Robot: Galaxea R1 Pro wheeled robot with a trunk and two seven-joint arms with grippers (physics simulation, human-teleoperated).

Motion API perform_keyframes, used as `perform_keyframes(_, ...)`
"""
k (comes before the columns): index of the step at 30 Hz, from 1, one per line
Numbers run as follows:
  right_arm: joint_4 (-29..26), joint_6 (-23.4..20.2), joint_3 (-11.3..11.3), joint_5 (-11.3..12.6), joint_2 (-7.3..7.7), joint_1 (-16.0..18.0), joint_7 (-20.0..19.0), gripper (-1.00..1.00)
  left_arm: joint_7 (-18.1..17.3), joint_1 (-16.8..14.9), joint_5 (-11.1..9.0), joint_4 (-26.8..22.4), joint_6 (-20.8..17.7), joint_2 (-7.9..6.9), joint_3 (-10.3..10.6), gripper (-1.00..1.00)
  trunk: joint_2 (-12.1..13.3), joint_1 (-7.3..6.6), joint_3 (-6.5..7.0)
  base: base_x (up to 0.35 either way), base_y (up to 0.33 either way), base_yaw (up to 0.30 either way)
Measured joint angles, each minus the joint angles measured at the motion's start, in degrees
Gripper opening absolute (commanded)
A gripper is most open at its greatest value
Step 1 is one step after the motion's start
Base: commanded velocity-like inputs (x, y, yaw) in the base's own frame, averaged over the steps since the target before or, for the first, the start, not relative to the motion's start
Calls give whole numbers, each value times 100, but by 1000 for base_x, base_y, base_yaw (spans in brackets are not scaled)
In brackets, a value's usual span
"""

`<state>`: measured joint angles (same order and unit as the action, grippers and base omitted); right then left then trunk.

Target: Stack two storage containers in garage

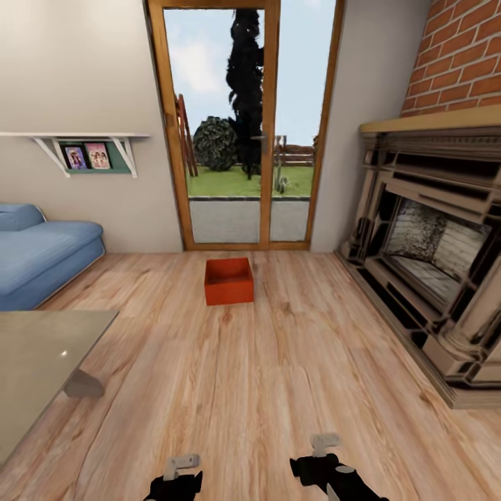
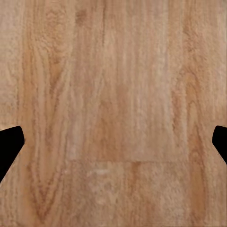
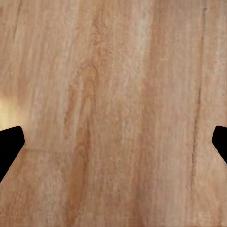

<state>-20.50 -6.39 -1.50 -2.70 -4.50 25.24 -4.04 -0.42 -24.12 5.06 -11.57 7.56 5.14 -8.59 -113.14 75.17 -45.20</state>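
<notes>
One orange-red storage container (image 1: 228,281) stands on the wood plank floor (image 1: 278,376) of the living room, before the glass door (image 1: 243,125), well apart from both hands. The left hand (image 2: 113,144) and right hand (image 3: 113,144) have fingers wide apart, holding nothing

One orange-red storage container (image 1: 228,281) is seen resting on the light wood plank floor (image 1: 264,376), before the glass door (image 1: 243,125).

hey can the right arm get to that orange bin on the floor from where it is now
Probably not yet. The storage container sits well ahead by the glass door, while the right gripper hangs open over bare wood floor. Nothing blocks the path; drive closer.
</notes>
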Motion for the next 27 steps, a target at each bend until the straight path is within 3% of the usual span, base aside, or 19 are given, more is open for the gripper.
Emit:
perform_keyframes(7, -1, -1, 5, 0, 11, -1, 7, 100, -5, -1, -5, 1, -3, 0, 0, 100, 0, 0, 6, 345, 0, 151)
perform_keyframes(27, -3, -7, 29, 48, 3, -1, 57, 100, -8, -1, -5, 2, -4, 1, 0, 100, 0, 0, 7, 345, -25, 9)
